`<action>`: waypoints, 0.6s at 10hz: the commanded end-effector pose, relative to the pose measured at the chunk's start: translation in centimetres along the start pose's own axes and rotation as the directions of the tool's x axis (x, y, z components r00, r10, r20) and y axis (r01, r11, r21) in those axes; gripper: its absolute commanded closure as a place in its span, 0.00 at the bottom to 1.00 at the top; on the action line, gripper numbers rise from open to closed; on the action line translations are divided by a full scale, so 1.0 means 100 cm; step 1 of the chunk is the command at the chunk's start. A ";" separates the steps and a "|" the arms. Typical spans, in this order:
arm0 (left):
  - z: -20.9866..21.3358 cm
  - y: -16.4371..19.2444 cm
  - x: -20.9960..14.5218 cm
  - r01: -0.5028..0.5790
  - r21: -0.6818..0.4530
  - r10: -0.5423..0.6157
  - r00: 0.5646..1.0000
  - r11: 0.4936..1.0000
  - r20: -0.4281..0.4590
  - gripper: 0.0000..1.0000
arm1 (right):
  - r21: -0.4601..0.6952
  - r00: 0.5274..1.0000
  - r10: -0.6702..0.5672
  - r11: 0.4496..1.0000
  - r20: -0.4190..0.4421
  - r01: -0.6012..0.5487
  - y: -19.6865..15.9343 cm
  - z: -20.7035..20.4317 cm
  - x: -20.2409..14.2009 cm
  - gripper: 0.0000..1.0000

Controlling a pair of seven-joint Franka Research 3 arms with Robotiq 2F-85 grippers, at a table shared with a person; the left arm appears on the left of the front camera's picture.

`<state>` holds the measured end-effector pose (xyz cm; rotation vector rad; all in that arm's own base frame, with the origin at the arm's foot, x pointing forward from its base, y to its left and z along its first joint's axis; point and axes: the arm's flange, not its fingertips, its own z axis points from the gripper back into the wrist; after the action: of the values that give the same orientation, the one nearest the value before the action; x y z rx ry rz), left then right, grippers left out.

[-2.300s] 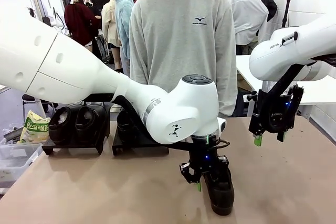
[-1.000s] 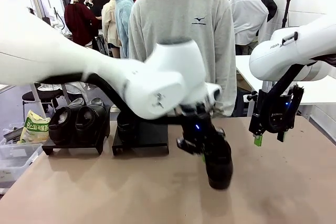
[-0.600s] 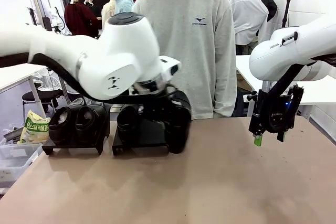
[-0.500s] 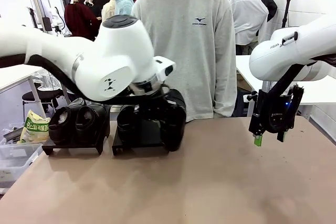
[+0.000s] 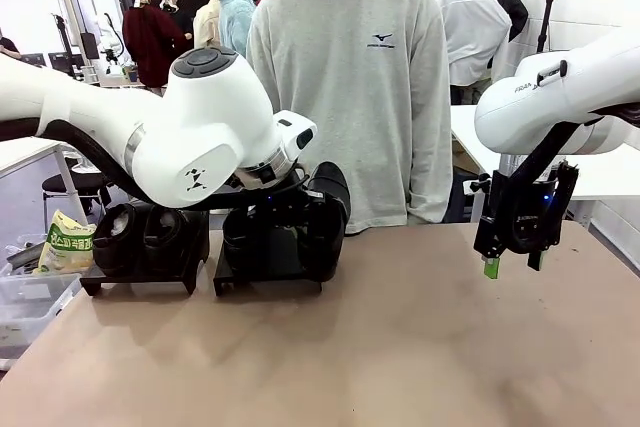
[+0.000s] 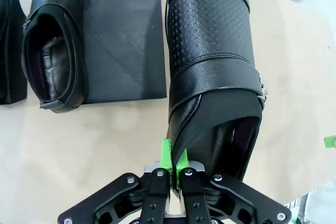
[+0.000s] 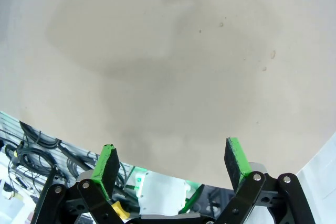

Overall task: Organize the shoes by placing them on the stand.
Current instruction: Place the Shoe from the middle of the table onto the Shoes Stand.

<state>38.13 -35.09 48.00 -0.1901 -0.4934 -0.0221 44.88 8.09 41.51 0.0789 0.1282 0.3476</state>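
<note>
My left gripper [image 6: 173,165] is shut on the heel rim of a black shoe [image 6: 215,51]. In the front view that shoe [image 5: 326,217] hangs toe up, heel down, at the right end of the right black stand [image 5: 268,269]. I cannot tell whether the heel touches it. A second shoe [image 6: 52,40] lies on the left half of the same stand [image 6: 123,35]. Two more shoes [image 5: 145,232] sit on the left stand [image 5: 140,272]. My right gripper [image 5: 512,265] hangs open and empty above the table's right side, its green pads [image 7: 235,158] wide apart over bare tabletop.
A person in a grey sweatshirt [image 5: 350,77] stands at the far edge, right behind the stands. A yellow-green snack bag [image 5: 65,242] and a clear bin [image 5: 25,307] sit off the left edge. The brown table [image 5: 400,347] is bare in front and in the middle.
My left arm has lifted the shoe off the front middle of the table and swung it left and back to the right stand. The right arm has not moved.
</note>
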 end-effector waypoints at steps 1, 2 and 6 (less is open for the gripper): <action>-0.008 0.012 0.012 -0.001 0.045 -0.001 0.998 0.999 0.055 1.00 | -0.022 1.000 -0.012 1.000 -0.012 0.012 0.000 0.003 0.001 0.00; -0.022 0.023 0.024 -0.031 0.050 0.025 0.992 0.998 0.124 1.00 | -0.022 1.000 -0.012 1.000 -0.012 0.012 0.000 0.003 0.001 0.00; -0.064 0.041 0.052 -0.105 0.068 0.097 0.988 0.992 0.118 1.00 | -0.022 1.000 -0.012 1.000 -0.012 0.012 0.000 0.003 0.001 0.00</action>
<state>45.01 -29.87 44.52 -0.1270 -0.5718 0.0773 44.88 8.09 41.52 0.0789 0.1283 0.3476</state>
